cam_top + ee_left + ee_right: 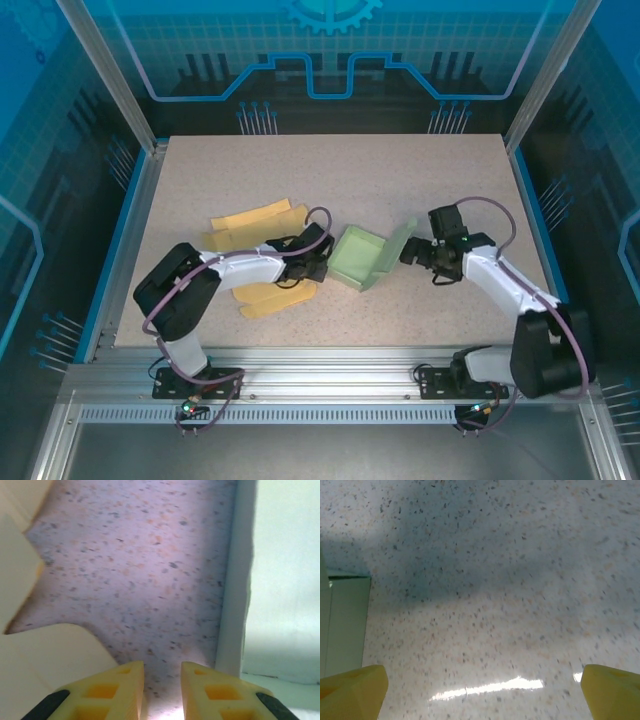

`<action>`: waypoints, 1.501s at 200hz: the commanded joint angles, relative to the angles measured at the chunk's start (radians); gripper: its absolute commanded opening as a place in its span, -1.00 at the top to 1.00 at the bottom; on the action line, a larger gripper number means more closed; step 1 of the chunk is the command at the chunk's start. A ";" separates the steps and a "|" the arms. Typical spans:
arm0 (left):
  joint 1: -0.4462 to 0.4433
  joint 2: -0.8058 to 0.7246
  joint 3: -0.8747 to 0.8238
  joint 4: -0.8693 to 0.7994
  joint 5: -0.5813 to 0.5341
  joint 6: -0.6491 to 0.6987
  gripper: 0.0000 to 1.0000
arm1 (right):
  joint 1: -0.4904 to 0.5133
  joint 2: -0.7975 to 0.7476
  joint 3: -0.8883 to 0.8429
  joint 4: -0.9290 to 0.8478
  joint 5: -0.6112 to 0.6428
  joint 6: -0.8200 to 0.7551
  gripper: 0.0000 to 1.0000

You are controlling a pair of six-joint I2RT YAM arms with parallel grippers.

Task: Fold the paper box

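Table [400, 170]: light speckled top, carries everything.
Yellow paper [250, 215]: flat cut sheets left of centre; their edges also show in the left wrist view [45, 655].
Green box [362, 258]: centre of the table, between the two tools, just right of the yellow paper; half formed, its flap [398, 243] raised on the right side.
Left tool [322, 262]: at the box's left wall [285, 580]; fingers narrow [162, 690], bare table in the gap, nothing held.
Right tool [410, 253]: just right of the flap; fingers wide apart [482, 692], nothing between; box corner at the left edge [345, 620].
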 commanded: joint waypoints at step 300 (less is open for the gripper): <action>0.182 0.225 0.336 0.192 0.414 0.023 0.21 | -0.198 -0.824 -0.332 -0.197 -0.217 0.256 -1.00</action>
